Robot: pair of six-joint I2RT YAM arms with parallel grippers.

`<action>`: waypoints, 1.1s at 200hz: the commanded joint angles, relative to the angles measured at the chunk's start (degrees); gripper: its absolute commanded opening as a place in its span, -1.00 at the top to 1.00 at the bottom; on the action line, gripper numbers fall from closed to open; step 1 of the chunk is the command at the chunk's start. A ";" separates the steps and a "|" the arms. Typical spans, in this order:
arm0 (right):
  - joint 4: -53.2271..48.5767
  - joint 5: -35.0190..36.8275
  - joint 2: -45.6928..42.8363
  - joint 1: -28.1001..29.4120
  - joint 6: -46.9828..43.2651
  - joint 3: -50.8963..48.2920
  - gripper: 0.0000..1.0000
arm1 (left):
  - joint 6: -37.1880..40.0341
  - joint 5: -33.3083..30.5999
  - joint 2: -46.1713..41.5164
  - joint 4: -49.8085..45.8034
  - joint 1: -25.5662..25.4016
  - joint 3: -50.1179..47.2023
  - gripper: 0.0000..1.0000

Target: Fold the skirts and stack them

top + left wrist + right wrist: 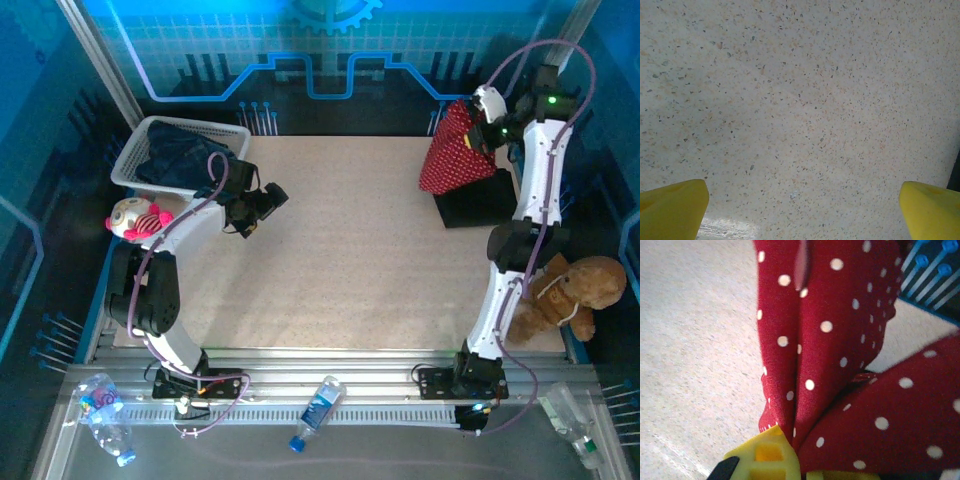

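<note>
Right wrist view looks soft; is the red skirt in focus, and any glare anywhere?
Right wrist view: the red white-dotted fabric skirt is blurred near the top edge, sharper mid-frame. Left wrist view: glare on the speckled beige table at the bottom. Top external view: sharp, blue-tinted backdrop.

The soft red fabric skirt (830, 365) carries white polka dots. At ten o'clock, the white plastic mesh basket (128, 160) holds dark blue, probably denim, cloth (185, 150). The table top (800, 100) is beige, finely dark-speckled. The left gripper (802, 212) has yellow fingertips (672, 207).
</note>
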 commanded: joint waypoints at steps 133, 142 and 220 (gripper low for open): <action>2.63 -4.74 8.40 -8.19 -9.89 -17.27 1.00 | 1.71 0.05 2.59 -2.79 -0.12 2.27 -0.98; 2.64 -4.03 8.32 -7.46 -9.97 -16.60 1.00 | 1.69 -0.20 2.52 -2.81 -0.12 2.27 -0.98; 6.85 16.11 0.28 -3.56 -7.66 -16.33 1.00 | 1.76 -0.32 3.99 -3.02 -0.12 3.34 -0.98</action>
